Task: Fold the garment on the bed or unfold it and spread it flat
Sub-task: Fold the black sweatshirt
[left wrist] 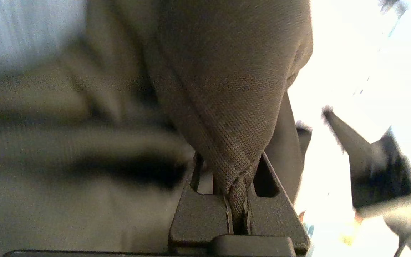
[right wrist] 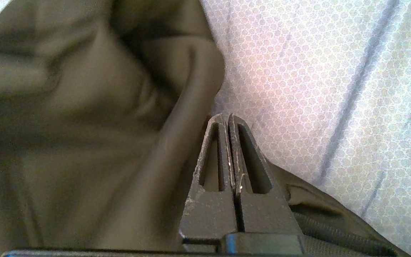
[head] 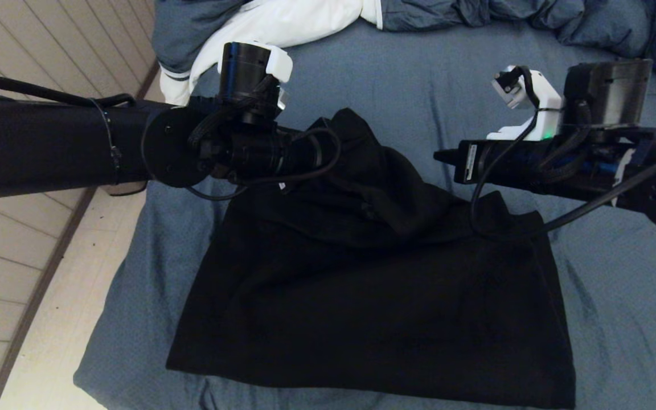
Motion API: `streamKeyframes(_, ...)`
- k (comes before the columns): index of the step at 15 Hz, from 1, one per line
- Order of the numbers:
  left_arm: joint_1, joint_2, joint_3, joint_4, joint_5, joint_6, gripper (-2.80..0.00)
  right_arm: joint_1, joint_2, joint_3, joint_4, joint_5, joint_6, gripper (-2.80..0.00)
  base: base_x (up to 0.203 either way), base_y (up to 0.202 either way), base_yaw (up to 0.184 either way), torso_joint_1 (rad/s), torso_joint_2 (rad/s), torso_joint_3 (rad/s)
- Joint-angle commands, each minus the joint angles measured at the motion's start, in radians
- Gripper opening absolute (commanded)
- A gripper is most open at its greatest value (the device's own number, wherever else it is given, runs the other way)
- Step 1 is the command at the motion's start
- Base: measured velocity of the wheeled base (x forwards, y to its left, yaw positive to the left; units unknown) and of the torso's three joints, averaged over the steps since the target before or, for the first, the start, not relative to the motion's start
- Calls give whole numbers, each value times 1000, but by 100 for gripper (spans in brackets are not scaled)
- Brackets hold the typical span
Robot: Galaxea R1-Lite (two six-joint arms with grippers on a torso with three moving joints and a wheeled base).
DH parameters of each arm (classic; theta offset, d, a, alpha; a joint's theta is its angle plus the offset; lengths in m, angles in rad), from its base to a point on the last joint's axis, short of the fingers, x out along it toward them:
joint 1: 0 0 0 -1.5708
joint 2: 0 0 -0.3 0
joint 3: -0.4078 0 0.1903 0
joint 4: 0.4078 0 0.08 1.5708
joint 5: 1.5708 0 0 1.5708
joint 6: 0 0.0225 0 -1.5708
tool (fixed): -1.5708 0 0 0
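The black garment [head: 362, 285] lies bunched on the blue-grey bed [head: 419, 74], its near part spread wide and its far part drawn up into a peak. My left gripper [head: 308, 149] reaches in from the left at that peak. In the left wrist view it [left wrist: 231, 167] is shut on a pinched fold of the garment [left wrist: 227, 71]. My right gripper [head: 439, 155] hovers to the right of the peak. It [right wrist: 227, 116] is shut with nothing in it, just beside the garment's edge [right wrist: 66, 125] and above the sheet [right wrist: 316, 71].
A puffy blue-grey duvet with white lining [head: 282, 23] is heaped along the far side of the bed. The bed's left edge [head: 117, 285] borders a pale plank floor [head: 20, 256]. Bare sheet stretches to the right of the garment.
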Motion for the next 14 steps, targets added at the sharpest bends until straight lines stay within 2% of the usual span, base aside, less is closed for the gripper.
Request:
streamKeyframes(1,-51,-83,73,15,42,-3,-280,0,-4,0,-2,2,-1,-280,0,0,0,0,0,0)
streamKeyframes(5,-125,-155,250,13,126,3,-280,-1,-7,1,-2,2,-1,-280,0,0,0,0,0,0)
streamKeyframes(9,-178,-188,423,8,183,-1,-280,0,-7,1,-2,2,-1,-280,0,0,0,0,0,0)
streamKeyframes(14,-277,-208,560,3,189,-5,-280,2,-2,9,-2,2,-6,-280,0,0,0,0,0,0)
